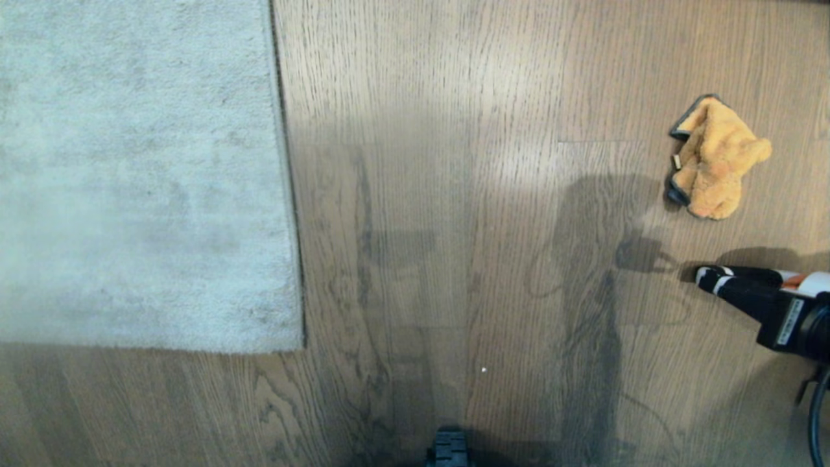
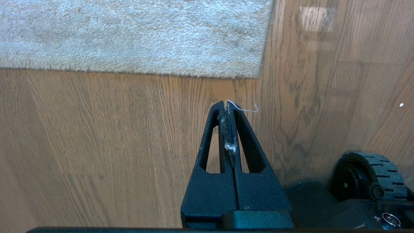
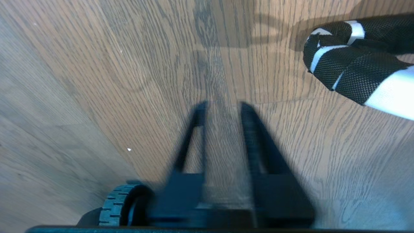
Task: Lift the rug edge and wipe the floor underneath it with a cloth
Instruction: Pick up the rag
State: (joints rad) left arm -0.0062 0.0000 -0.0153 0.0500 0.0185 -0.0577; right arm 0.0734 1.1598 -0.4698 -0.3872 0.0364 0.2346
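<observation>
Writing shows nowhere legibly; right pincer [image 3: 221, 111] hangs spread and empty above the floor [image 1: 454, 194], left pincer [image 2: 227, 106] pressed together near the rug [image 2: 129, 32].

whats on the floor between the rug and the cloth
Only bare floor with shadows across it, in the head view. The rug lies flat at the left and the cloth sits crumpled at the right, with nothing between them.

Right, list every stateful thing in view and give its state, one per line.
rug: flat on the floor, edge not lifted
cloth: crumpled, lying loose on the floor
left gripper: shut, empty, lint on it
right gripper: open, empty
</observation>
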